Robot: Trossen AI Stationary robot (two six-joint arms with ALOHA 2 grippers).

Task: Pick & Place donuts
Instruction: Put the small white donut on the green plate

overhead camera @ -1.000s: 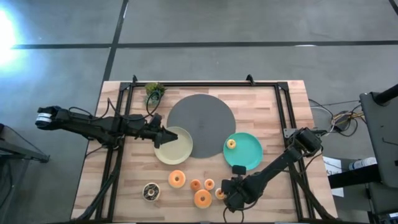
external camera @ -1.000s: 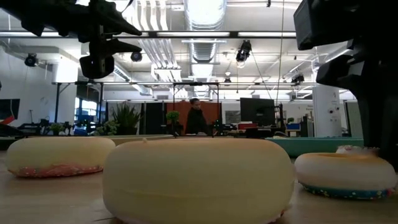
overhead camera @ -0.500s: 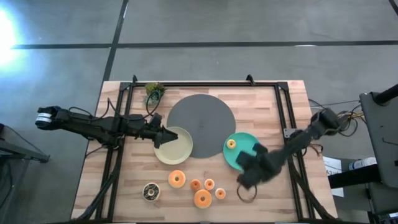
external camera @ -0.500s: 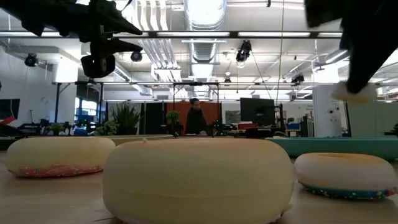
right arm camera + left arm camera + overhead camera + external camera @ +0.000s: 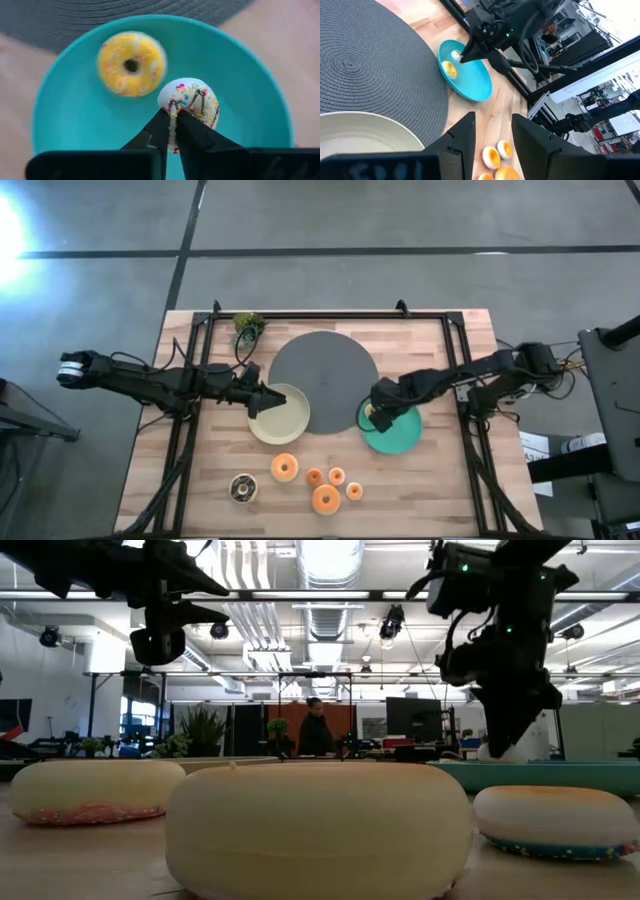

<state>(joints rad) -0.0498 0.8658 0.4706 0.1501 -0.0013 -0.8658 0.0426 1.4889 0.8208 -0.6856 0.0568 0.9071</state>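
My right gripper (image 5: 375, 416) is above the teal plate (image 5: 402, 435), shut on a small white-frosted donut with sprinkles (image 5: 190, 101). A yellow-frosted donut (image 5: 131, 63) lies flat on that plate beside it. My left gripper (image 5: 268, 402) hovers open over the cream plate (image 5: 282, 420), touching nothing. Several orange donuts (image 5: 326, 499) and one chocolate-brown donut (image 5: 242, 488) lie flat on the wood near the table's near edge. In the left wrist view the right gripper (image 5: 465, 56) shows over the teal plate (image 5: 472, 82). My right gripper pinches the white donut by its rim (image 5: 176, 111) between the two fingertips, coming from above and pointing down. The donut is tilted, its frosted face toward the wrist camera. It sits over the teal plate; whether it touches the plate I cannot tell.
A large dark grey disc (image 5: 324, 381) lies between the two plates. A small green plant (image 5: 247, 326) stands at the far left. A black frame (image 5: 455, 360) runs along the table's edges. In the low view three donuts (image 5: 320, 830) fill the foreground.
My right gripper has risen from beside the donut cluster at the near edge and swung toward the far edge to above the teal plate, carrying the white donut clear of the table. The other donuts have stayed where they were.
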